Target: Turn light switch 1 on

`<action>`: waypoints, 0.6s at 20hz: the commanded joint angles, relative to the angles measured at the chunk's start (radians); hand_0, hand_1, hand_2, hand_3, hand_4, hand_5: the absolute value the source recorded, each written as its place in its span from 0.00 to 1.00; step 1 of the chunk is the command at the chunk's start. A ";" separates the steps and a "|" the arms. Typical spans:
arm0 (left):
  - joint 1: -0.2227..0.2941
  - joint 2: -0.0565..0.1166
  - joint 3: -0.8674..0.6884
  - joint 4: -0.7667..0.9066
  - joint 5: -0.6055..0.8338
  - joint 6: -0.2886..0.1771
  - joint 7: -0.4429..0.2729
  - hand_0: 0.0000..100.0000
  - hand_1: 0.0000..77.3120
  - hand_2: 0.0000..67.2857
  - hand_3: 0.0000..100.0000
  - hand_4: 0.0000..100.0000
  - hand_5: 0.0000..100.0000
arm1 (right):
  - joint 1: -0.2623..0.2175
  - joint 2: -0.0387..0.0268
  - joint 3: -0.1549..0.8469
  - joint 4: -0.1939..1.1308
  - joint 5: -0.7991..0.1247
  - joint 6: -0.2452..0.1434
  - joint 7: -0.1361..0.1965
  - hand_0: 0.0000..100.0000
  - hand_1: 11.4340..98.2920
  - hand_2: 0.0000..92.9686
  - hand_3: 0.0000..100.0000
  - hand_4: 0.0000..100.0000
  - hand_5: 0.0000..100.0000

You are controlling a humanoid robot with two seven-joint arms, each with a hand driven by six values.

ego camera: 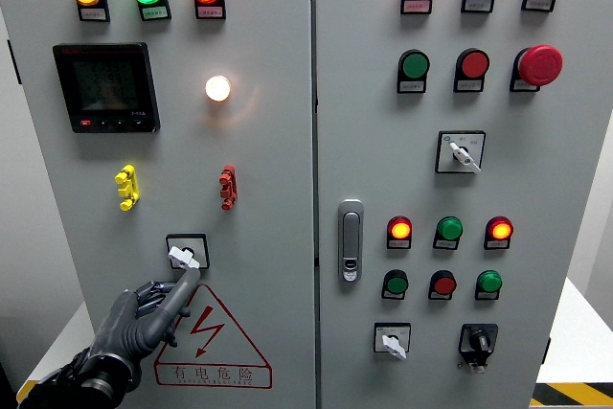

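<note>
Left hand (144, 318) reaches up to the rotary switch (185, 256) low on the left cabinet door (268, 189); index fingertip touches its white lever, other fingers curled, gripping nothing. Contact step, apparently; next probably needs a sideways push to rotate the lever.

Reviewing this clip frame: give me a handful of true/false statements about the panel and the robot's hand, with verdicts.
1. The left hand reaches up to the rotary switch on the left door. True.
2. The white lamp beside the black display is dark. False: it glows.
3. The right hand is gripping the door handle. False: no right hand is in view and nothing touches the handle.
4. A red mushroom button sits at the upper right of the right door. True.
5. The warning triangle is above the rotary switch. False: it is below it.
</note>
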 commanded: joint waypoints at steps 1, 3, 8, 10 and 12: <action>0.040 0.008 0.002 0.002 -0.081 -0.004 -0.083 0.00 0.48 0.56 0.72 0.86 0.63 | 0.000 0.0005 -0.001 0.000 0.000 0.000 0.000 0.00 0.10 0.00 0.20 0.19 0.10; 0.063 0.013 0.004 0.002 -0.095 -0.004 -0.145 0.00 0.44 0.55 0.71 0.84 0.60 | 0.000 0.0005 -0.001 0.000 0.000 0.000 0.000 0.00 0.10 0.00 0.20 0.19 0.10; 0.141 0.031 0.042 0.000 -0.099 -0.002 -0.296 0.00 0.40 0.54 0.72 0.84 0.62 | 0.000 0.0005 0.001 0.000 0.000 0.000 0.000 0.00 0.09 0.00 0.20 0.19 0.10; 0.201 0.030 0.059 0.002 -0.101 -0.002 -0.364 0.00 0.36 0.54 0.74 0.86 0.68 | 0.000 0.0005 -0.001 0.000 0.000 -0.001 0.000 0.00 0.09 0.00 0.20 0.19 0.10; 0.262 0.028 0.071 0.014 -0.116 -0.004 -0.431 0.00 0.33 0.54 0.75 0.87 0.71 | 0.000 0.0005 -0.001 0.000 0.000 0.000 0.000 0.00 0.09 0.00 0.20 0.19 0.10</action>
